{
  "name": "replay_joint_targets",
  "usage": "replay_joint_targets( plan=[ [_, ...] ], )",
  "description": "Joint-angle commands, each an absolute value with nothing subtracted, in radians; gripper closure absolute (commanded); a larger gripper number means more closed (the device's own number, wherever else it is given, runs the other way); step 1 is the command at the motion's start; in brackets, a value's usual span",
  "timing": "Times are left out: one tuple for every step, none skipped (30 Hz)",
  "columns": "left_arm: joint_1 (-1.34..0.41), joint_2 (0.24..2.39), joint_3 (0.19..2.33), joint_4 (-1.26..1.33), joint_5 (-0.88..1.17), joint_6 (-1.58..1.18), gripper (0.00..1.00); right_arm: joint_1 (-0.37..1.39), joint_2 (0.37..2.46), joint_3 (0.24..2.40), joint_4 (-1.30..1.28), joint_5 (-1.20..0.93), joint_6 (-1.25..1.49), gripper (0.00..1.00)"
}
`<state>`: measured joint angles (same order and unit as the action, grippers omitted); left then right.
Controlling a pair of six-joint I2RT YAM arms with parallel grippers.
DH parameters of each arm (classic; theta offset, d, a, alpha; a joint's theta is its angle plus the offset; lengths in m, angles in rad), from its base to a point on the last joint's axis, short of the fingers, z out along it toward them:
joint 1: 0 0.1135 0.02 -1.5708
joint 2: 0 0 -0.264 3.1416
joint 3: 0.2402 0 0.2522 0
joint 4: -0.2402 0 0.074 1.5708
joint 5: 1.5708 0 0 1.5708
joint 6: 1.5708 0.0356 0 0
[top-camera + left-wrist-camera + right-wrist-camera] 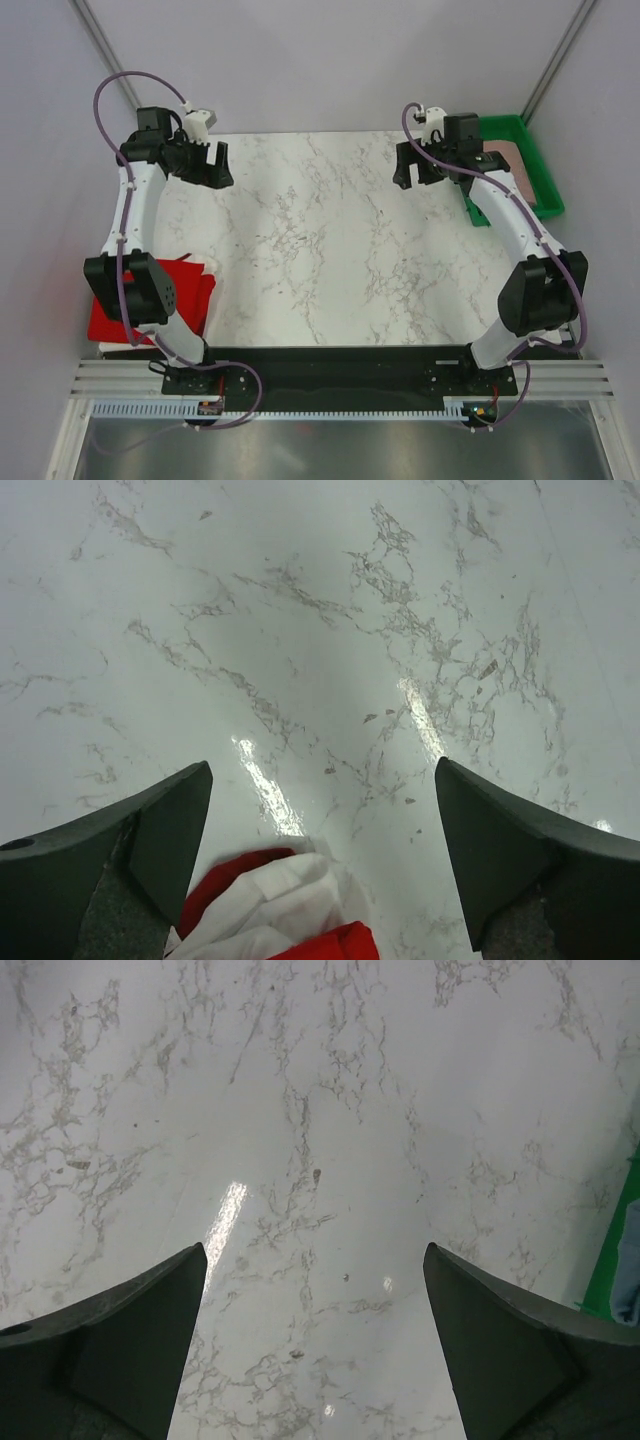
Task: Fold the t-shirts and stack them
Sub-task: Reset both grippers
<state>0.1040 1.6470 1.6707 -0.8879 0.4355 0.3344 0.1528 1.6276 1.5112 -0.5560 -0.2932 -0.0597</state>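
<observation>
Left gripper (pixel 320 770) spread wide, right gripper (pixel 315 1250) likewise — both empty, red t-shirt (pixel 105 322) at near-left.

Your left arm (pixel 135 215) and right arm (pixel 510 225) both rise from their bases and reach far forward. Your left hand (pixel 222 165) and right hand (pixel 404 165) point inward toward each other, well apart, jaws spread wide, holding nothing.
</observation>
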Motion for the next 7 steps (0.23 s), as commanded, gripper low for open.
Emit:
replay_joint_targets(
  plan=[
    [0.104, 1.745, 1.778, -0.881, 0.502, 0.279, 0.0, 0.169, 1.66, 1.565, -0.612, -0.121, -0.074, 0.02],
    [0.104, 1.767, 1.793, -0.876, 0.503, 0.279, 0.0, 0.175, 1.68, 1.565, -0.614, -0.112, -0.075, 0.02],
    [0.104, 1.788, 1.808, -0.873, 0.508, 0.279, 0.0, 0.187, 1.69, 1.571, -0.614, -0.1, -0.081, 0.02],
    [0.104, 1.811, 1.834, -0.859, 0.515, 0.278, 0.0, 0.195, 1.704, 1.577, -0.618, -0.074, -0.083, 0.01],
    [0.104, 1.844, 1.845, -0.853, 0.518, 0.273, 0.0, 0.202, 1.732, 1.586, -0.621, -0.055, -0.092, 0.02],
    [0.104, 1.862, 1.856, -0.847, 0.522, 0.265, 0.0, 0.219, 1.747, 1.603, -0.626, -0.039, -0.104, 0.02],
    [0.103, 1.877, 1.874, -0.836, 0.528, 0.262, 0.0, 0.224, 1.77, 1.611, -0.626, -0.026, -0.129, 0.02]
  ],
)
